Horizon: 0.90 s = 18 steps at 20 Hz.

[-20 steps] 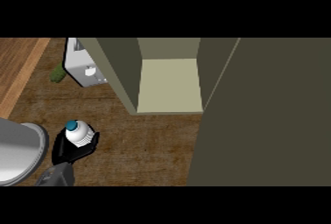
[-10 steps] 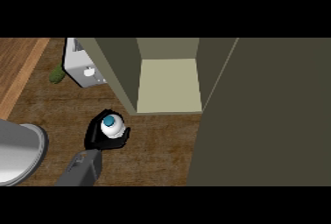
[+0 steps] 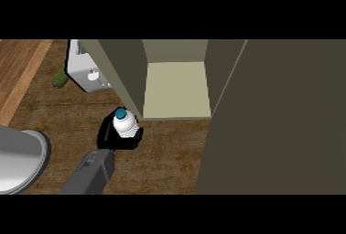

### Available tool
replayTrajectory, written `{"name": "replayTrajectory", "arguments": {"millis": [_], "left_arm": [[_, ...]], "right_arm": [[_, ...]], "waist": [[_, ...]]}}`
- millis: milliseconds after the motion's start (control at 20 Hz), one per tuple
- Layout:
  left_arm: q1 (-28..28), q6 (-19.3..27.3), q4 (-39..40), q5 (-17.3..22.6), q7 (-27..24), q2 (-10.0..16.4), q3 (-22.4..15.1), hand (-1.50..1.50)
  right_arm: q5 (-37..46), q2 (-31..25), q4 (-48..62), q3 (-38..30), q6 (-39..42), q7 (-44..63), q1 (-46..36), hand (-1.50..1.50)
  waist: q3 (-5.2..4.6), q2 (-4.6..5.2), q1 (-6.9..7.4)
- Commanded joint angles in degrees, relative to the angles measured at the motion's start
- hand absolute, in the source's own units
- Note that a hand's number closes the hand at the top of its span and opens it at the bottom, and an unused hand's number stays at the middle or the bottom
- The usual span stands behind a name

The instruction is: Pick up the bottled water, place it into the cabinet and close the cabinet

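**Item 1: bottled water** [image 3: 124, 125]. White ribbed body with a teal cap. It stands nearly upright, with its long axis running up toward the viewer. The cap is uppermost and leans slightly toward 11 o'clock. It sits at about 9 o'clock from the view's centre, just beside the near left corner of the cabinet and outside it. Whether its base touches the bench cannot be told.

**Item 2: left hand** [image 3: 108, 135]. Black, on a grey forearm that enters from 7 o'clock. The fingers and thumb are curled round the bottle's lower body, grasping it, and they hide the base.

**Item 3: cabinet** [image 3: 126, 73]. Olive green and standing open at 12 o'clock. Its compartment shows a pale floor, and the bottle is not within it. The cabinet door [image 3: 277, 123] is swung out and fills the view from 1 to 5 o'clock.

**Item 4: bench** [image 3: 162, 157]. Dark wood grain, bare at 6 o'clock.

**Item 5: other things.**
- A white appliance [image 3: 86, 75] stands at 10 o'clock, against the cabinet's left wall.
- A small green object [image 3: 61, 80] lies just left of the appliance.
- A grey round vessel [image 3: 20, 160] sits at 8 o'clock and is cut by the view's edge. Its contents cannot be seen.
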Motion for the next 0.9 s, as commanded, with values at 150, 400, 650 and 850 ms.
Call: {"name": "replayTrajectory", "arguments": {"millis": [150, 400, 650, 850], "left_arm": [[-6.42, 2.10, -3.28, 8.29, 4.29, -2.41, -7.25, 1.50], [-9.72, 4.88, -4.52, 10.62, 7.92, -2.36, -8.49, 1.50], [-10.57, 9.02, -6.41, 12.69, 7.48, -2.31, -11.93, 1.50], [-12.55, 12.67, -7.40, 14.20, 9.55, -2.28, -12.72, 1.50]], "right_arm": [[-9.07, 1.40, -0.70, -4.09, 1.99, -0.25, -0.12, -1.50], [-13.40, 0.12, 2.95, -9.57, 5.28, -2.06, -0.67, -1.50], [-14.30, 0.83, 4.78, -9.91, 7.16, -3.83, -1.04, -1.50], [-15.49, 0.34, 5.63, -11.23, 8.46, -3.87, -0.99, -1.50]], "waist": [[-0.23, -0.18, -1.18], [-0.11, -0.18, -2.07], [-0.13, -0.21, -3.73], [-0.11, -0.26, -4.87]]}}
